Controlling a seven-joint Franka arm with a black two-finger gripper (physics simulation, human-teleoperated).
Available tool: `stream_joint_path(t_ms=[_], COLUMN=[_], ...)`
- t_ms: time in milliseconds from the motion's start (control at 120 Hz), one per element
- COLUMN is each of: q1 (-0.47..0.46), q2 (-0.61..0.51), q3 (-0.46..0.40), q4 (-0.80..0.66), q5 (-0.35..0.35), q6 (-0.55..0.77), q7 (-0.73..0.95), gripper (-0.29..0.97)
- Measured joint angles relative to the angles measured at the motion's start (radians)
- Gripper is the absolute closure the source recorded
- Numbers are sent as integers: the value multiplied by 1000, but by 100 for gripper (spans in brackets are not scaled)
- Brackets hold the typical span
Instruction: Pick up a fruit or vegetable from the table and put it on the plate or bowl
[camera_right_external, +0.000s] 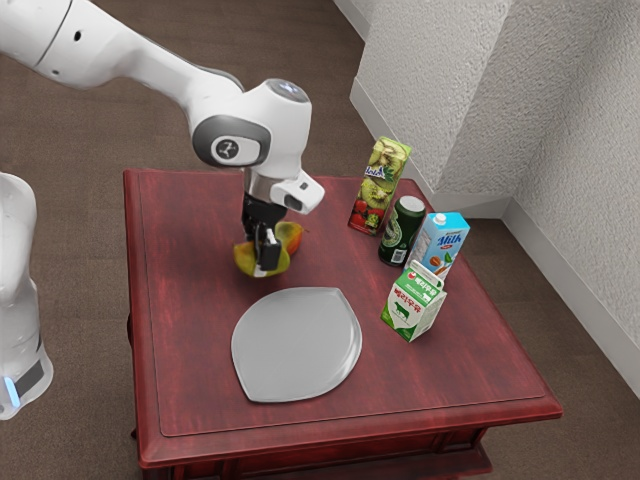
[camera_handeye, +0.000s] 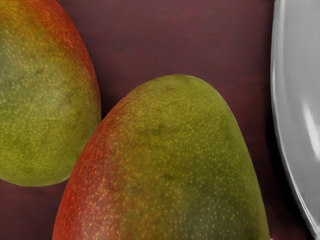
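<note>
Black two-finger gripper (camera_right_external: 266, 255) low over a green-and-red mango (camera_right_external: 245, 258) on the dark red wooden worktop (camera_right_external: 190, 330), just beside a second, similar mango (camera_right_external: 291, 237) and near the pale grey leaf-shaped plate (camera_right_external: 296, 345). Whether the fingers pinch the fruit cannot be told. Likely hazards: the rounded skin slipping from an off-centre grip, or a finger nudging the neighbouring mango.

We read "Milk" in blue script on the blue-and-white carton (camera_right_external: 440, 243) by the desk (camera_right_external: 190, 300) edge at the exterior view's right, lettering on the kiwi juice carton (camera_right_external: 380, 186), the green can (camera_right_external: 400, 230) and the green-and-white carton (camera_right_external: 412, 300) too small for us to read
</note>
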Motion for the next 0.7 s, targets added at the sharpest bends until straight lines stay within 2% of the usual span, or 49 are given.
stream_joint_path(t_ms=[433, 700], q1=[-56, -104], q2=[-23, -42], q3=[-11, -83], q4=[70, 111], q5=[7, 10], q6=[4, 15], q7=[-11, -26], gripper=[32, 33])
